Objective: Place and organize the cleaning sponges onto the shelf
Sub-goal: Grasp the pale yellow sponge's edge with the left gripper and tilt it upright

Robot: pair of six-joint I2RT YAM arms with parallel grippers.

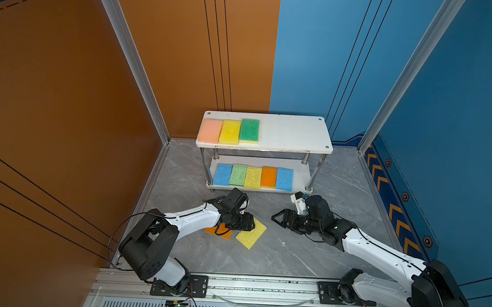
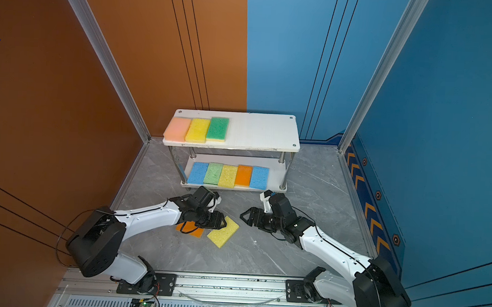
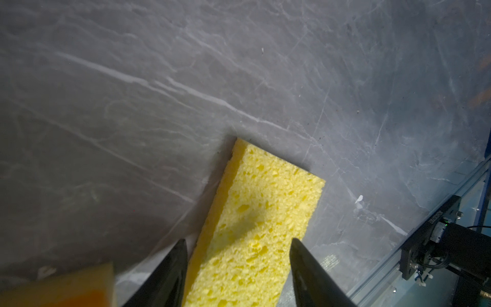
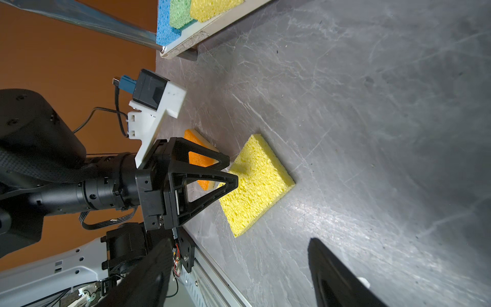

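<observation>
A yellow sponge (image 1: 251,234) (image 3: 260,202) (image 4: 257,183) lies flat on the grey floor in front of the shelf (image 1: 295,133) (image 2: 263,130). My left gripper (image 1: 252,224) (image 2: 224,222) (image 3: 237,242) is open and low over one end of it, one finger on each long side. An orange sponge (image 1: 219,233) (image 3: 66,289) (image 4: 202,156) lies beside it, partly under the left wrist. My right gripper (image 1: 274,217) (image 4: 239,243) hovers open and empty to the right. The top board holds a pink (image 1: 210,130), a yellow (image 1: 230,131) and a green sponge (image 1: 249,130). Several more sponges (image 1: 253,176) fill the lower board.
The right half of the shelf's top board is bare. An aluminium rail (image 1: 261,285) carrying both arm bases runs along the front edge. An orange wall (image 1: 67,121) closes the left side and a blue wall (image 1: 443,112) the right, with metal corner posts (image 1: 144,76).
</observation>
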